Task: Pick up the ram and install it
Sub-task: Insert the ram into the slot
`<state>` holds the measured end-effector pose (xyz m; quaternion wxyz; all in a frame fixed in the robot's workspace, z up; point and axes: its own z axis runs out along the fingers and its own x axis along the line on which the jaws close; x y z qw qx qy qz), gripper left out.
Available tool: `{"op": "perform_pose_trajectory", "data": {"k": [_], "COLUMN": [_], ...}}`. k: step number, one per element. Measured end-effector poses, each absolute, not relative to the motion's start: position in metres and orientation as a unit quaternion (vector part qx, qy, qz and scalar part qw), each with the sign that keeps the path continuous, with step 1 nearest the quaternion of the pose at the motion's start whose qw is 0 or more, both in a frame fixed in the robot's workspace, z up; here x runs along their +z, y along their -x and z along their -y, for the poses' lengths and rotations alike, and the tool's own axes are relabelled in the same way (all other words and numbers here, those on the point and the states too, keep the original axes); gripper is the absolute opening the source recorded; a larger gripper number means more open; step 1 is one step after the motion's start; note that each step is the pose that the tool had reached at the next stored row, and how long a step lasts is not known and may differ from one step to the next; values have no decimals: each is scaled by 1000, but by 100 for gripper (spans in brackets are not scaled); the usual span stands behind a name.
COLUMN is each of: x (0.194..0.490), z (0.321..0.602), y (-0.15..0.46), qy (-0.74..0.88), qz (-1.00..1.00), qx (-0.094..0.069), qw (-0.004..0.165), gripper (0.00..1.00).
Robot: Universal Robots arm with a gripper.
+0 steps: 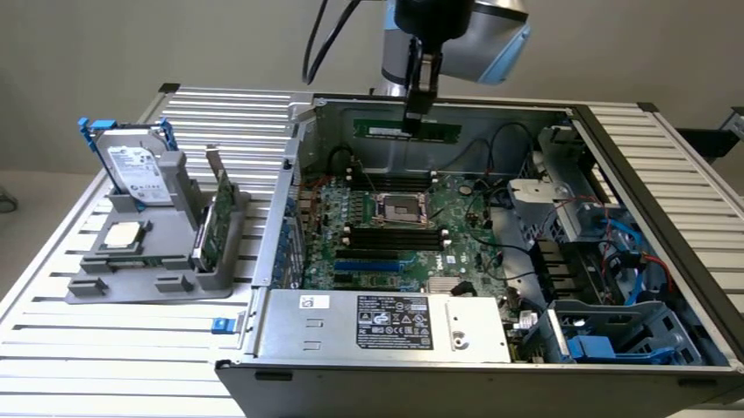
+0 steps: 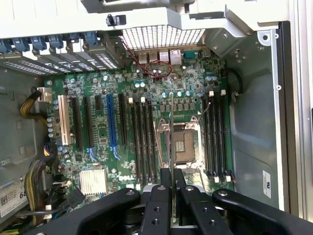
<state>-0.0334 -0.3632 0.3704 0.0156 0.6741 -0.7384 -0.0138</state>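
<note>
The ram (image 1: 442, 132) is a long thin green stick, held level above the far side of the open computer case (image 1: 305, 157). My gripper (image 1: 415, 120) is shut on its middle, well above the motherboard (image 1: 372, 235). In the wrist view the ram (image 2: 171, 122) appears edge-on as a thin line running out from between the black fingers (image 2: 162, 188) of my gripper (image 2: 171, 180). Below it lie the processor socket (image 2: 185, 144) and the black memory slots (image 2: 144, 142) on either side of it.
On the exterior view's left, a grey holder (image 1: 152, 279) carries a hard drive with blue rails (image 1: 131, 165), a green card with a bracket (image 1: 213, 218) and a processor chip (image 1: 122, 235). The power supply (image 1: 384, 322) and drive cages (image 1: 605, 331) fill the case's near side.
</note>
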Motion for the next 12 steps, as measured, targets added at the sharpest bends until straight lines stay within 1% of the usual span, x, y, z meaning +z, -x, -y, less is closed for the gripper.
{"op": "perform_pose_trajectory", "data": {"k": [12], "x": [349], "z": [364], "y": [34], "qy": [-674], "qz": [738], "qx": [-14], "qw": [16], "gripper": [14]}}
